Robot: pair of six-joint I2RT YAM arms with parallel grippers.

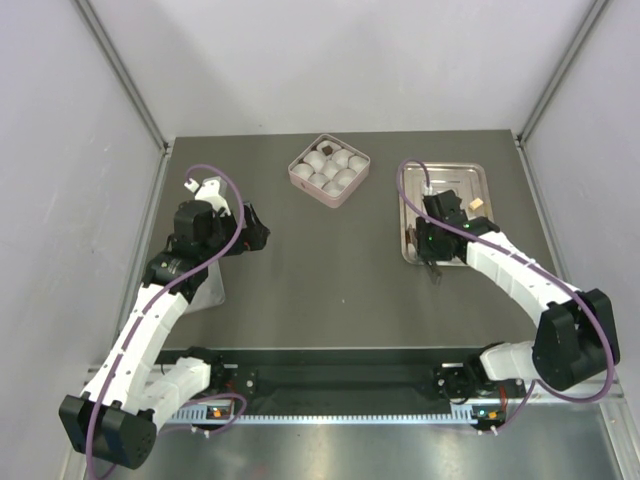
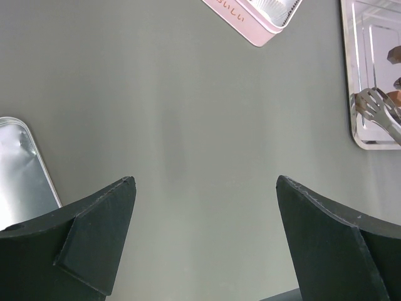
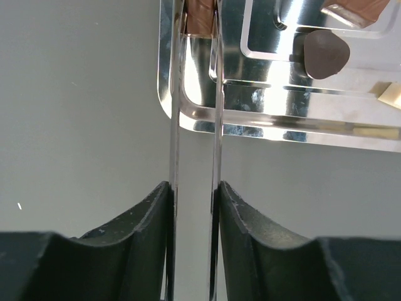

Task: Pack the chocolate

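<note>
Nearest, short of the steel tray (image 3: 282,128), the right gripper (image 3: 193,188) clamped both blades of the tongs (image 3: 174,125), which ran lengthwise across the tray's near rim. Their tips were closed on one brown chocolate (image 3: 200,15) inside the tray, cropped by the frame, so its long axis could not be told. Right of it lay three more: a rounded dark piece (image 3: 324,53), a brown slab (image 3: 348,11) and a cream piece (image 3: 391,95), the last two cut off. Well left of the tray, the left gripper (image 2: 207,188) hung spread, holding nothing. Beyond the tray's left side, the pink box (image 1: 308,190) held nine paper cups (image 1: 345,177), one bearing a dark bite (image 1: 325,150).
</note>
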